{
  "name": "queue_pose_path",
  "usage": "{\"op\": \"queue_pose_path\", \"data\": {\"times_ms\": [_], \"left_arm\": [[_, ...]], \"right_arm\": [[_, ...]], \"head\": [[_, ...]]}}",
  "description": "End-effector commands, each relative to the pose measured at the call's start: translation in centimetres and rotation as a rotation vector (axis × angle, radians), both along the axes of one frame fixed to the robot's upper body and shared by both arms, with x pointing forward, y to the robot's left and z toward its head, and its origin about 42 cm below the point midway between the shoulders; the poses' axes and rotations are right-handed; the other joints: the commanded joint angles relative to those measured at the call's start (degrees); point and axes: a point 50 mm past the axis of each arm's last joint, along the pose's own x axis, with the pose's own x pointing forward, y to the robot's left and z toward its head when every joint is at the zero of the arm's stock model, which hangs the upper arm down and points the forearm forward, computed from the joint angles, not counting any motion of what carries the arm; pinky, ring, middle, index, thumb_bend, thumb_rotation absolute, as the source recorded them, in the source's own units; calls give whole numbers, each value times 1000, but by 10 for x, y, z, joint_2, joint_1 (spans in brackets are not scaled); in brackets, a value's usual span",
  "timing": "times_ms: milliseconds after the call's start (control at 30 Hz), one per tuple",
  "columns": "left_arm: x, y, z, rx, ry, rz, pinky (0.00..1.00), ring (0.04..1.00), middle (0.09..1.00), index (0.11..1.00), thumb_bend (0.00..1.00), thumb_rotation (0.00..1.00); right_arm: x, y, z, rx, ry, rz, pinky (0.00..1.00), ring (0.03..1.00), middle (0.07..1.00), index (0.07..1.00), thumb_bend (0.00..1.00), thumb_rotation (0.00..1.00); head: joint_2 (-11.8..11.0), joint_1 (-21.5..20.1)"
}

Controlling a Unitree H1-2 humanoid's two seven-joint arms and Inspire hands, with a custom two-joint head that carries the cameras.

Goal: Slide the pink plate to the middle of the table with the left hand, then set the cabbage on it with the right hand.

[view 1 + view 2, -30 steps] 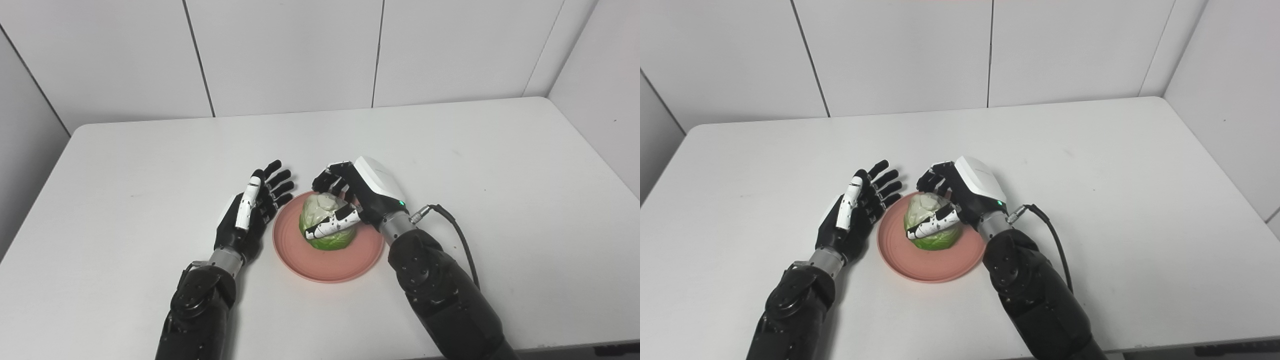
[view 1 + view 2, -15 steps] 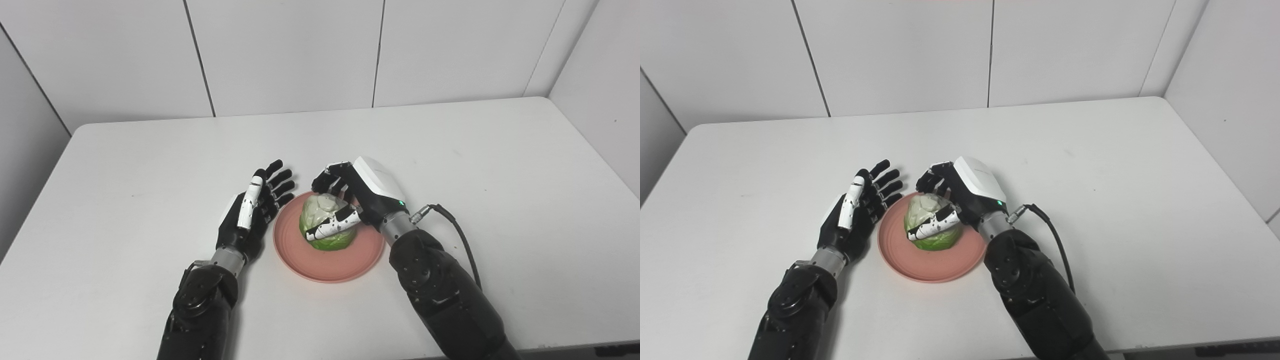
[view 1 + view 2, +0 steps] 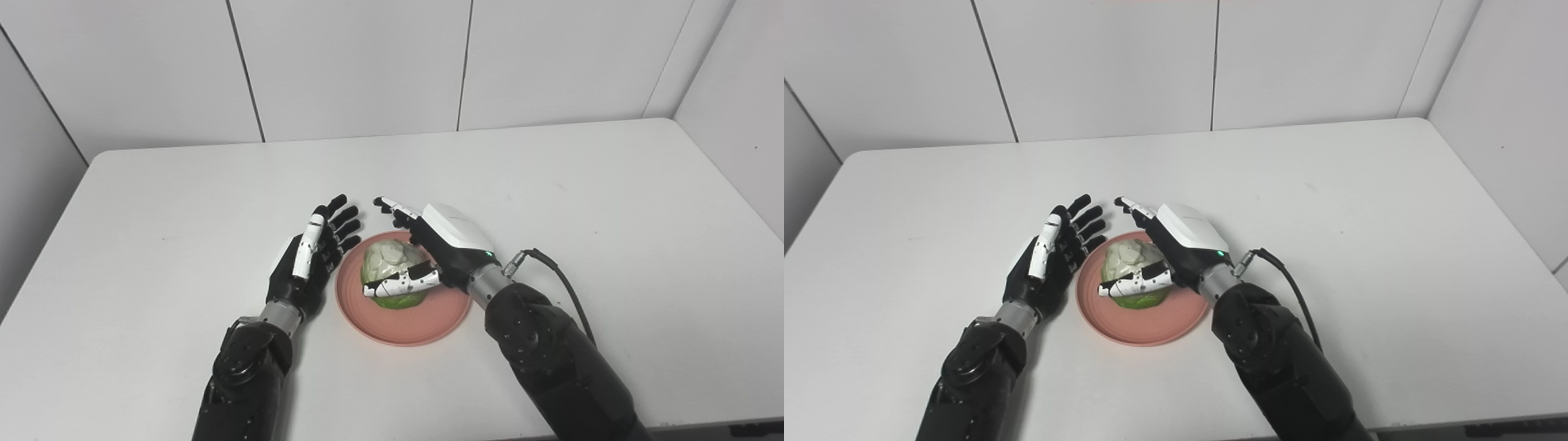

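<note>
Green cabbage [image 3: 388,273] on plate [image 3: 429,321]: lift right hand [image 3: 440,244], fingers spread and empty, straight up; left hand [image 3: 309,260], open, beside plate.

A white table [image 3: 551,184] with rounded corners fills most of the view, set into a corner of white panelled walls [image 3: 355,61]. Its surface is plain and matte, with a few faint small marks. One thing lies directly on it: a round pink plate [image 3: 429,321], shallow with a raised rim, sitting flat a little in front of the middle, about midway between the table's left and right sides. The plate carries a cabbage [image 3: 386,269]. A black cable [image 3: 566,288] running from the right arm curves just above the table's surface, right of the plate.
</note>
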Motion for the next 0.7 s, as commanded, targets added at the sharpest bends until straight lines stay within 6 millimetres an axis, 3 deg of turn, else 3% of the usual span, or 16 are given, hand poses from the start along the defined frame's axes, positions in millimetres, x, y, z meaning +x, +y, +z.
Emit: {"op": "queue_pose_path", "data": {"times_ms": [0,333,533,600,667], "left_arm": [[-1,-1,-7,10,58,-19,895,913,921,912,418,1000],[-2,4,-4,10,38,14,891,906,908,898,410,1000],[-10,14,-2,27,-24,77,882,900,901,895,420,1000],[-15,20,-2,39,-46,100,909,915,927,917,424,1000],[-20,25,-2,49,-75,122,946,941,956,947,430,1000]], "right_arm": [[1,1,25,26,-97,29,651,830,939,978,1000,540],[-5,-12,38,95,-173,30,723,904,989,1000,1000,692],[-16,-28,46,195,-238,22,778,917,983,1000,1000,730],[-22,-36,46,228,-256,-5,834,943,996,1000,1000,803],[-28,-44,44,253,-274,-46,853,943,989,1000,949,958]], "head": [[1,1],[-6,5],[-9,12],[-10,13],[-10,14]]}}
